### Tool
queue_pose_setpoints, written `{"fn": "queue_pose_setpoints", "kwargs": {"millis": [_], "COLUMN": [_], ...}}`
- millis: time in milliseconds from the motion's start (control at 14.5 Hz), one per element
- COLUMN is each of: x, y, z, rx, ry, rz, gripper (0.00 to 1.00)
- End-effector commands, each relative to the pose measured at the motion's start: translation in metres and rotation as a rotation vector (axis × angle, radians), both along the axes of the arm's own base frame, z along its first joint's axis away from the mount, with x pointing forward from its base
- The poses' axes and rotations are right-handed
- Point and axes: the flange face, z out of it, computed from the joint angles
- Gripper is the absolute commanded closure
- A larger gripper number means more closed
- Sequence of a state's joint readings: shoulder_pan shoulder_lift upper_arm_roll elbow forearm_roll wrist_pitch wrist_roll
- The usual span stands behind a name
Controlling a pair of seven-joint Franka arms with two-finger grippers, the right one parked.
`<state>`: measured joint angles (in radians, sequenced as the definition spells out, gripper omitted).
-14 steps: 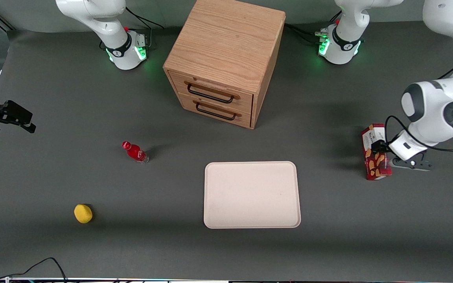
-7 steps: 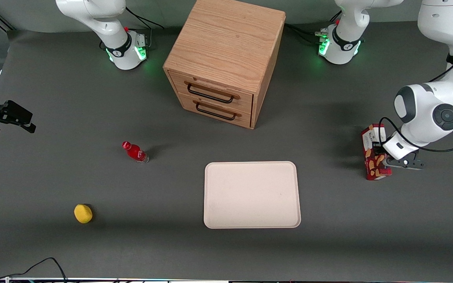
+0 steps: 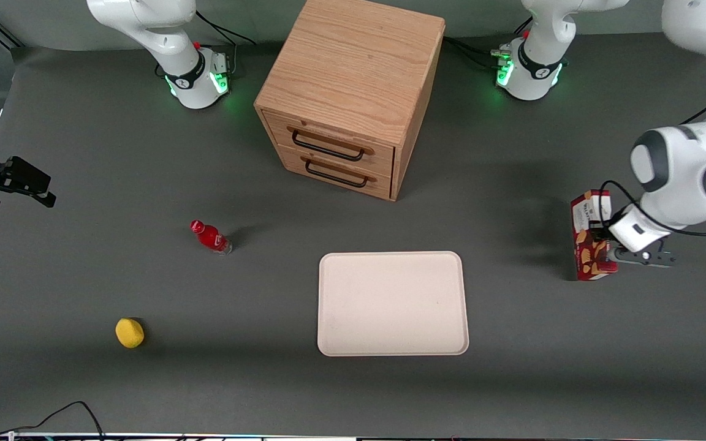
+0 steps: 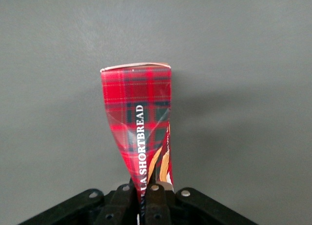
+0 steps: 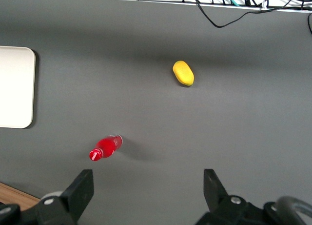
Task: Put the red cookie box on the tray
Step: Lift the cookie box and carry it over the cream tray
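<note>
The red cookie box (image 3: 589, 236) stands on end at the working arm's end of the table, its white label panel uppermost, with my gripper (image 3: 602, 236) shut on its side. Up close, the red tartan box (image 4: 141, 127) with white lettering is pinched thin between the black fingers (image 4: 157, 198), and its free end points away over bare grey table. My gripper (image 4: 144, 198) is closed tight on the cardboard. The cream-white tray (image 3: 392, 303) lies flat near the table's middle, well apart from the box and nothing on it.
A wooden two-drawer cabinet (image 3: 349, 92) stands farther from the front camera than the tray. A small red bottle (image 3: 209, 236) and a yellow lemon-like object (image 3: 129, 332) lie toward the parked arm's end. A tray corner (image 5: 17, 88) shows in the right wrist view.
The box has straightened from a tilt to nearly upright and shifted slightly toward the working arm's end, with the gripper now closed on it. The arm has risen slightly.
</note>
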<state>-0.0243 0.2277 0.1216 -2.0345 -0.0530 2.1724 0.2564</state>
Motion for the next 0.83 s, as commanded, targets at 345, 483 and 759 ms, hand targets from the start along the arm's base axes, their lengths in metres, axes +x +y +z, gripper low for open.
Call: {"fn": "queue_pose_setpoints", "kwargs": {"millis": [345,483,759], "x": [0.036,0.034,0.084], "y": [-0.127,-0.200,-0.332], "z": [0.245,0.232,0.048], "rx": [-0.031,-0.043,-0.040], "ry": [0.017,0.029,-0.111], "rz": [0.150,0.207,0.217], "gripper": [1.00,1.00,1.00]}}
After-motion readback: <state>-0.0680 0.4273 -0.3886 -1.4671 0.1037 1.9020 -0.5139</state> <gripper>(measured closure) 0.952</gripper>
